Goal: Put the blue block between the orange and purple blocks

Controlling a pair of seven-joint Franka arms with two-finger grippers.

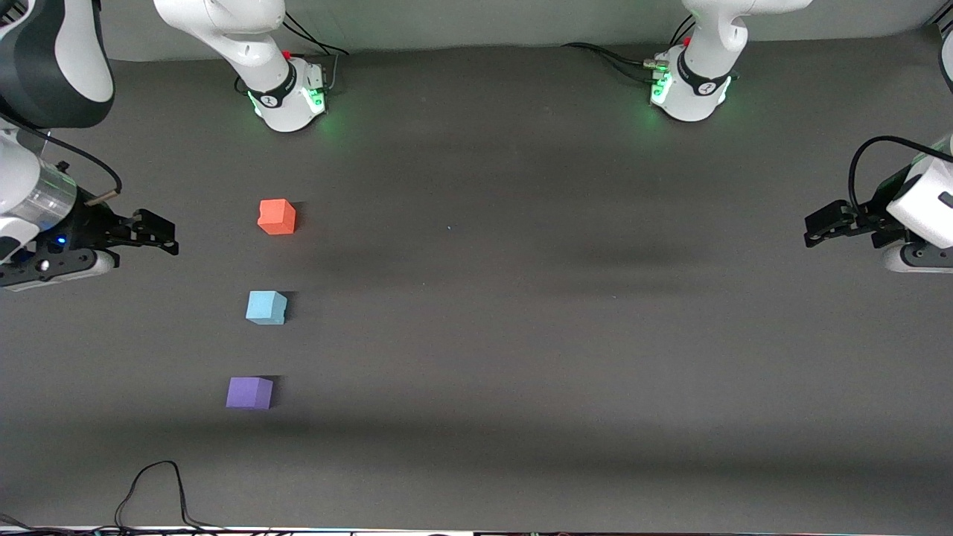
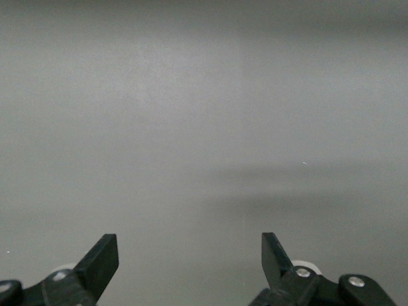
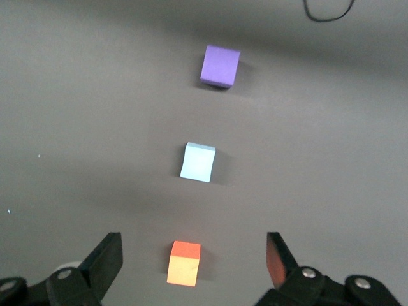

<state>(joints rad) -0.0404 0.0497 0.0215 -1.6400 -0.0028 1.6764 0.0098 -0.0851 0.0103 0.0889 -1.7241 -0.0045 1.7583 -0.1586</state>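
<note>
Blue block (image 3: 197, 162) already sits between orange block (image 3: 184, 262) and purple block (image 3: 220, 65) — right gripper (image 3: 191, 258) hangs wide open, empty; left gripper (image 2: 190, 258) waits, wide too — best leave the row untouched.

blue block (image 1: 266, 307) between orange block (image 1: 277, 217), purple block (image 1: 249, 393)

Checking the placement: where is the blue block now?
In the front view the blue block sits on the table between the orange block and the nearer purple block, toward the right arm's end.
</note>
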